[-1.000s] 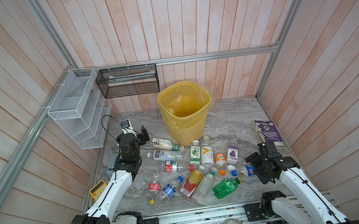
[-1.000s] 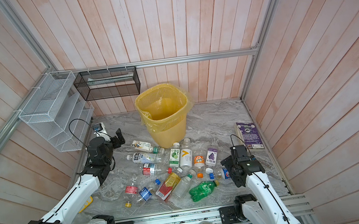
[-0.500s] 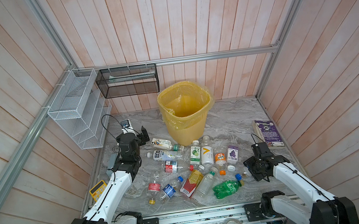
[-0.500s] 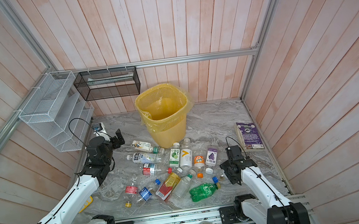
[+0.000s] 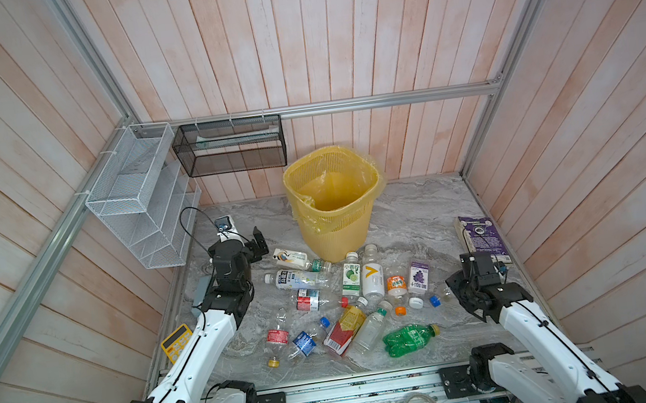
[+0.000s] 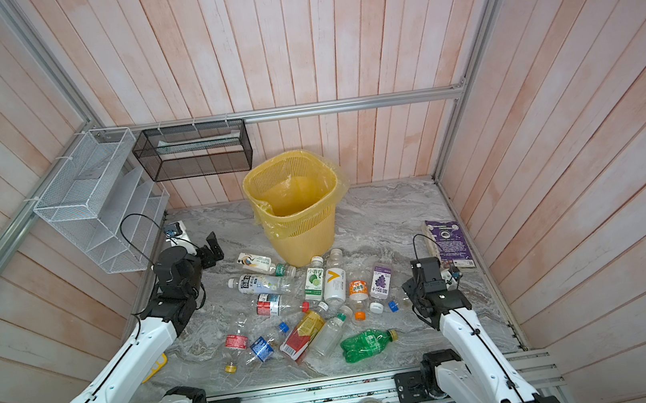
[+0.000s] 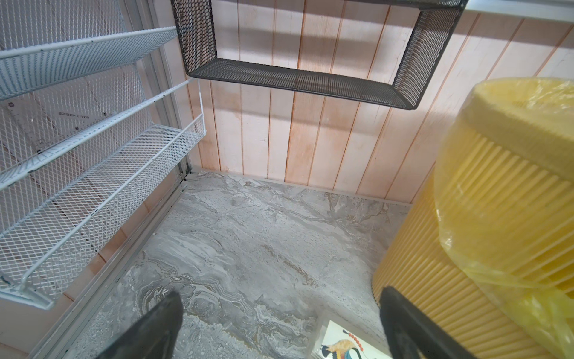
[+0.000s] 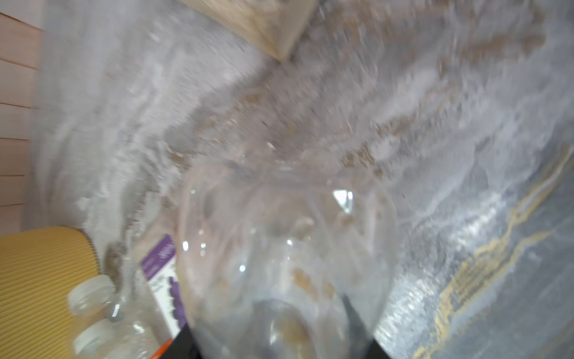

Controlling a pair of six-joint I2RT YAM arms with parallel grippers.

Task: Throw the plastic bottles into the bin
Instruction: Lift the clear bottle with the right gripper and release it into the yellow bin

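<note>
Several plastic bottles lie scattered on the marble table in both top views, among them a green one (image 5: 409,338) (image 6: 366,343) and a white one with a bird label (image 5: 292,258) (image 7: 341,345). My right gripper (image 5: 456,293) (image 6: 412,292) (image 8: 273,335) is shut on a clear bottle (image 8: 285,248) with a blue cap (image 5: 434,301), low over the table at the right of the pile. My left gripper (image 5: 259,241) (image 6: 214,247) (image 7: 279,310) hangs open and empty just left of the yellow bin (image 5: 334,201) (image 6: 292,206) (image 7: 497,217) (image 8: 40,279).
A purple book (image 5: 481,237) lies at the right wall behind my right gripper. A yellow calculator (image 5: 177,341) sits at the left edge. A white wire rack (image 5: 138,208) and a black mesh basket (image 5: 231,147) hang on the left and back walls.
My right gripper has shifted slightly left onto the clear bottle and closed on it; the right wrist view is blurred by motion. The left arm has not moved.
</note>
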